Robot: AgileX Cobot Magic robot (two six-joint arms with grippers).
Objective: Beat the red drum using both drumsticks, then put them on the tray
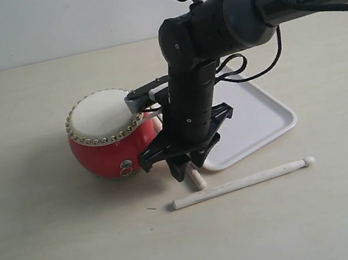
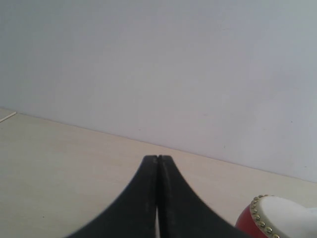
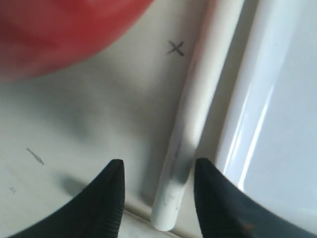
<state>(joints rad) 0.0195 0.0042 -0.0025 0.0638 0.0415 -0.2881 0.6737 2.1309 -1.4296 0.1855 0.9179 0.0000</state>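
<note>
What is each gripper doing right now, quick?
Left gripper: closed, empty.
Right gripper: open, straddling the slim pale cream wooden drumstick, not gripping it.

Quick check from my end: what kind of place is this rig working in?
Probably a lab test bench, not a home: a plain beige tabletop against a blank pale wall, with a pen-drawn X on it near the red drum.

the red drum (image 1: 98, 157) has a glossy red body and a cream skin (edged with a row of gold studs (image 1: 104, 141)). the drumsticks (image 1: 244, 182) are plain pale cream. the tray (image 1: 273, 119) is shiny white. the table (image 1: 43, 227) is pale beige, with a dark pencilled cross (image 3: 175, 48). the left gripper (image 2: 157, 159) and the right gripper (image 3: 158, 166) are black, finely ribbed.
</note>
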